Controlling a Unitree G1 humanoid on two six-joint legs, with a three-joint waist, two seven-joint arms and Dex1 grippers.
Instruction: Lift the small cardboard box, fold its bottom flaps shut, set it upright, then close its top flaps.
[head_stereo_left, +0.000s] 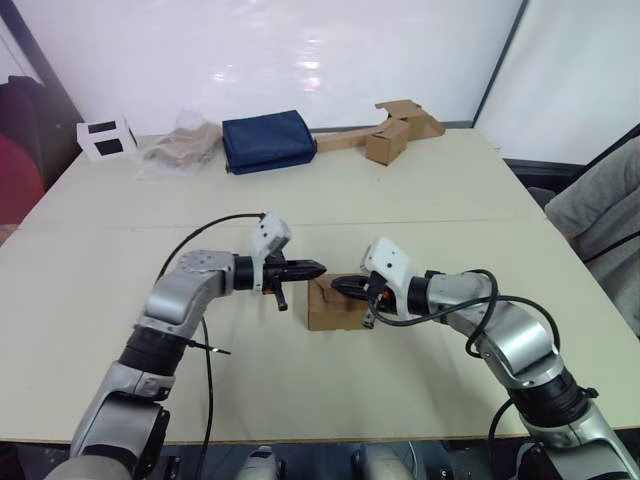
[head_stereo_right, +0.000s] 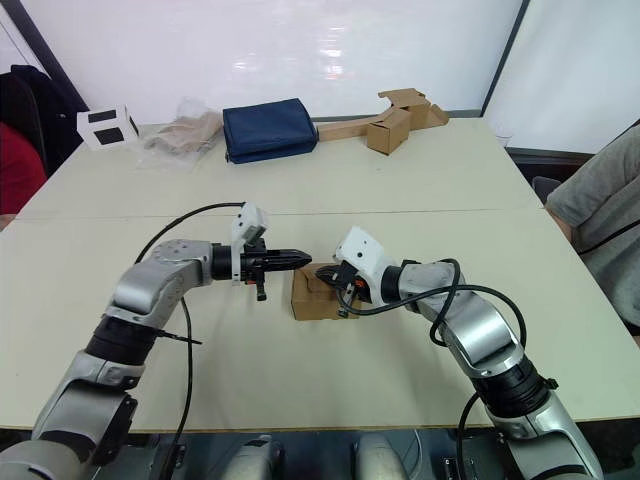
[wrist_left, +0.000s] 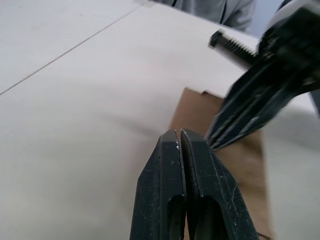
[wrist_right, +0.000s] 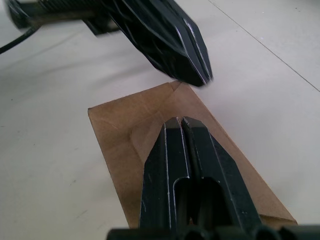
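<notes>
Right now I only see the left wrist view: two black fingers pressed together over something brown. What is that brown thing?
Observer: A small cardboard box, standing on the table between the two arms.
Operator: And the dark prongs coming in from the side?
Observer: That is the right gripper, its fingers shut, reaching over the box's top.
Operator: Is anything else on the table?
Observer: At the far edge there is a blue bag, a white box with black squares and some cardboard pieces.
</notes>
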